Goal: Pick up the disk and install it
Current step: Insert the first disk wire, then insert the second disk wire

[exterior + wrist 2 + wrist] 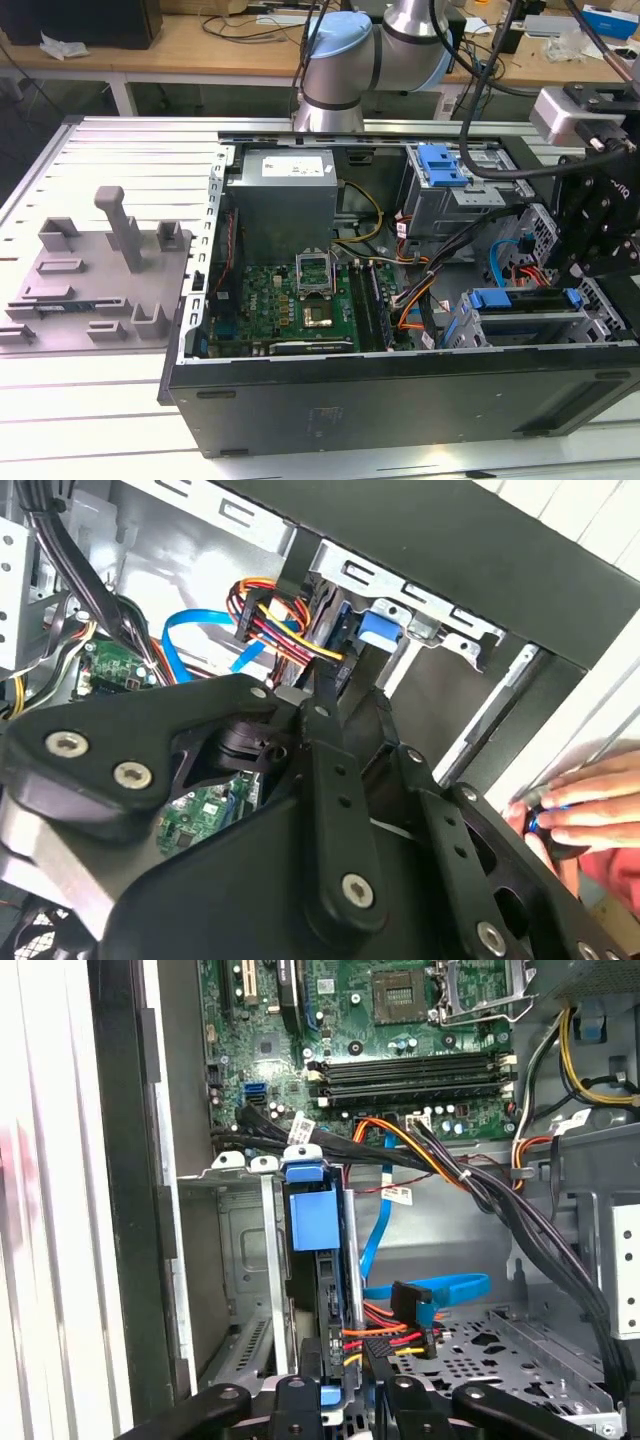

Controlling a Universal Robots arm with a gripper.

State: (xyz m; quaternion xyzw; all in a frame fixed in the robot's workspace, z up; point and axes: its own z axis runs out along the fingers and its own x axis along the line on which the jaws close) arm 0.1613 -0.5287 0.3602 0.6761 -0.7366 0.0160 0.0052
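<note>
Blue-framed disk [313, 1222] sits in its bay beneath the end effector [345, 1392].

Blue disk carrier [312, 1218], green motherboard [300, 300], black gripper [340, 1392], grey case interior [290, 205], orange/red cables [385, 1340].

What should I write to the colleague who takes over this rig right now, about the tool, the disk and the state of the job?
Tool: low inside the open computer case, directly over the disk; part open.
Disk: in the drive cage at the exterior view's right, near the case's front wall.
Done: the disk is picked up and placed in the cage.
Left: full seating is not confirmed.
</note>
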